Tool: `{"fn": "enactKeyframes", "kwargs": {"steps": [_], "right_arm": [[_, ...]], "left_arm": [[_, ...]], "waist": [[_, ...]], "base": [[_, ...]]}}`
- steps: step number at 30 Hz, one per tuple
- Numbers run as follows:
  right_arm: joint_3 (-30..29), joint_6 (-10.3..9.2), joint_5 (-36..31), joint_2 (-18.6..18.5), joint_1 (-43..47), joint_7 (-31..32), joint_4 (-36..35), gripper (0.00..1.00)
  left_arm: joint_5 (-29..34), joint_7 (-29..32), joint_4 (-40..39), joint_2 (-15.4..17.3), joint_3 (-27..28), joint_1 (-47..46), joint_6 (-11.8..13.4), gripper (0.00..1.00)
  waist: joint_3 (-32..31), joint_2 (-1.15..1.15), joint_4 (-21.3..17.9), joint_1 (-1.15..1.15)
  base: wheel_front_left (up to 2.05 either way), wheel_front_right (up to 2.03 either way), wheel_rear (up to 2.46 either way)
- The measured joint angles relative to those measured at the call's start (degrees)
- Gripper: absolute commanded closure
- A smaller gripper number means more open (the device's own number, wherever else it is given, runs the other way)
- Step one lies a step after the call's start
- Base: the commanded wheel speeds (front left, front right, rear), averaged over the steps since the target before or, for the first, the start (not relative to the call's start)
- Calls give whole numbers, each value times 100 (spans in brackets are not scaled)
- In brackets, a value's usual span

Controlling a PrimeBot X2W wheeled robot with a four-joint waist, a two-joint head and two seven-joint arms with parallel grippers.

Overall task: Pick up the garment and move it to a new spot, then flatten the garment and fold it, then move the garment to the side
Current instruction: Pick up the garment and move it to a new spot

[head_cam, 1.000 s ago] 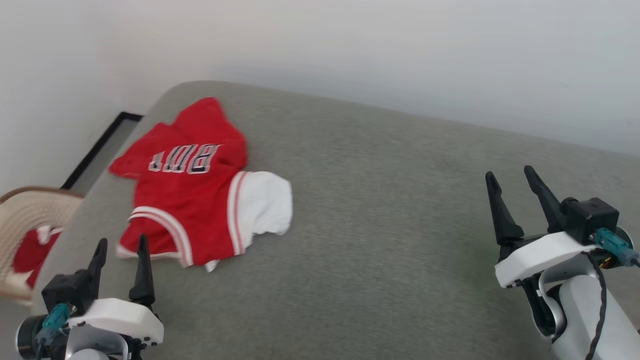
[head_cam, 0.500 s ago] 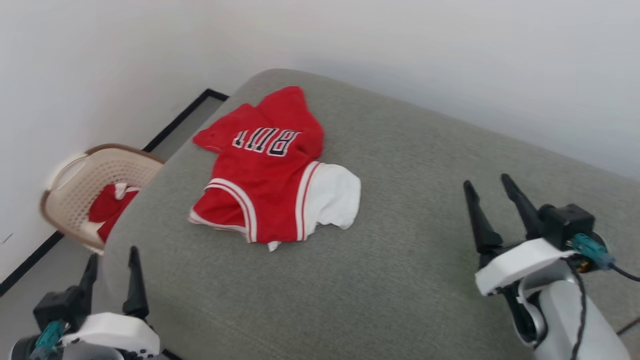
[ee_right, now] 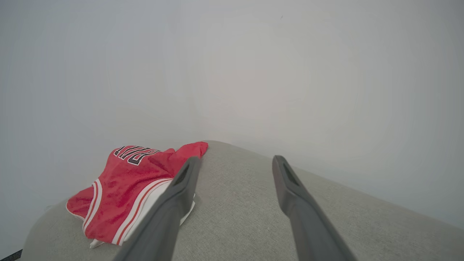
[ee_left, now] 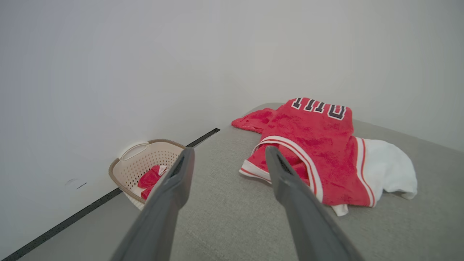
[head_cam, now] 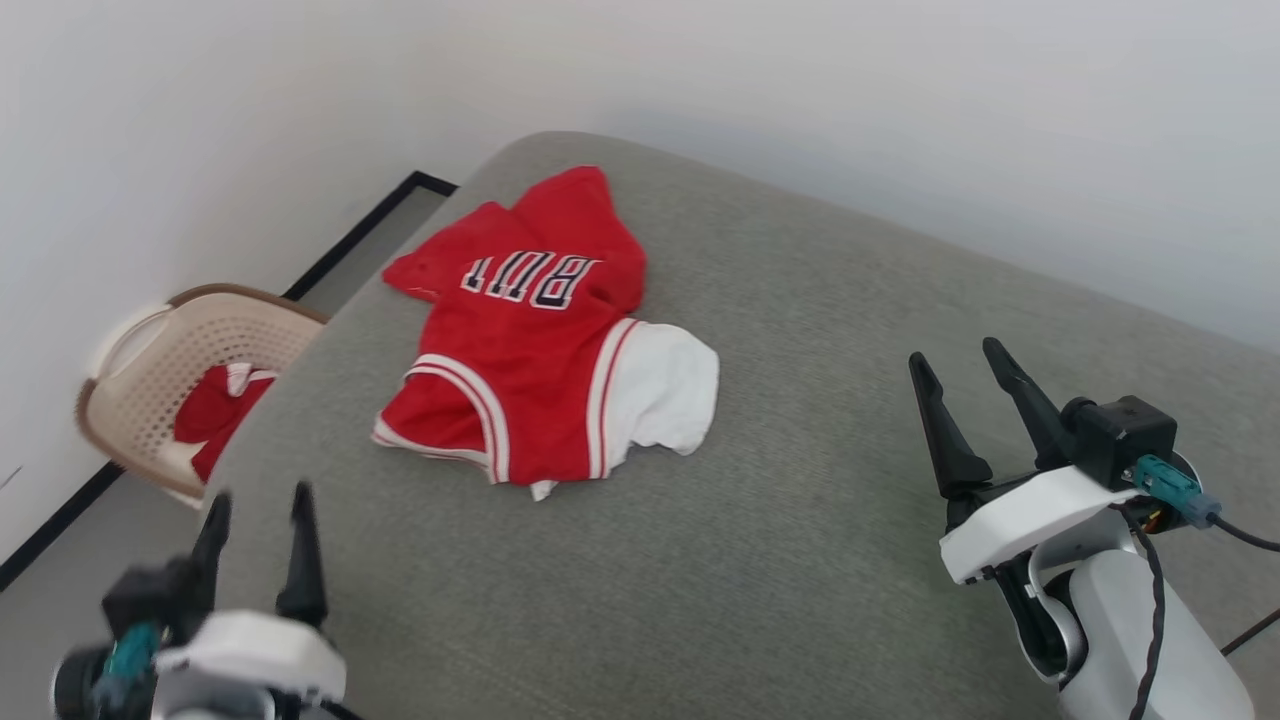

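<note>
Garment (head_cam: 520, 390) lies crumpled on the grey upholstered surface (head_cam: 820, 420), red side up. Its black, white-edged lettering reads upside down at the far end, and one white sleeve (head_cam: 660, 395) spills out on the side nearer the right jaws. It sits ahead of the left jaws and a little to their right, not touching them. From the right jaws it is well off to the left and somewhat farther ahead. Both pairs of jaws stand spread wide and hold nothing. The left jaws are by the surface's near left edge, and the right jaws are over its near right part. Ahead and to the left of the left jaws, down on the floor (head_cam: 60, 600) against the white wall (head_cam: 150, 150), a beige perforated basket (head_cam: 150, 365) holds another red-and-white cloth (head_cam: 215, 420).
</note>
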Motion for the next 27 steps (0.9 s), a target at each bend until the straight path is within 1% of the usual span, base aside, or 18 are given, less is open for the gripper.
{"fn": "enactKeyframes", "kwargs": {"steps": [3,7,10,12,13,14,17,19,23,27], "right_arm": [[1,0,-1,0,3,0,-7,0],[21,0,-3,15,-16,0,-11,0],[35,0,-14,24,-74,0,-19,0],[75,0,-20,32,-154,-1,-24,0],[88,0,-33,33,-221,0,-44,0],[80,0,-43,21,-253,0,-62,0],[69,0,-54,-7,-334,0,-87,0],[90,0,-62,-13,-400,0,-92,0],[105,0,-100,3,-649,-1,-151,0],[125,0,-135,35,-849,0,-193,0]], "left_arm": [[-78,0,49,189,-300,-290,0,0],[-298,0,132,481,-557,-823,0,0],[-612,38,588,772,-821,-1201,0,0],[-1046,377,1001,979,-1027,-1452,0,0],[-1369,623,1298,1250,-1194,-1692,-13,0],[-1574,870,1471,1380,-1257,-1815,-14,0],[-2336,1852,1873,1644,-1611,-1984,-14,0],[-2827,2388,1978,1823,-1852,-2033,-16,0],[-3818,3297,2075,2325,-1982,-2212,-15,0],[-4685,3979,1944,2566,-2145,-2273,-15,0]], "waist": [[38,0,-143,0],[153,0,-408,0],[262,0,-652,0],[350,0,-831,0],[457,0,-1014,0],[517,0,-1102,0],[741,0,-1344,0],[909,0,-1493,0],[1266,0,-1787,0],[1641,0,-2058,0]], "base": [[0,0,0],[0,0,0],[0,0,0],[0,0,0],[0,0,0],[0,0,0],[0,0,0],[0,0,0],[0,0,0],[0,0,0]]}}
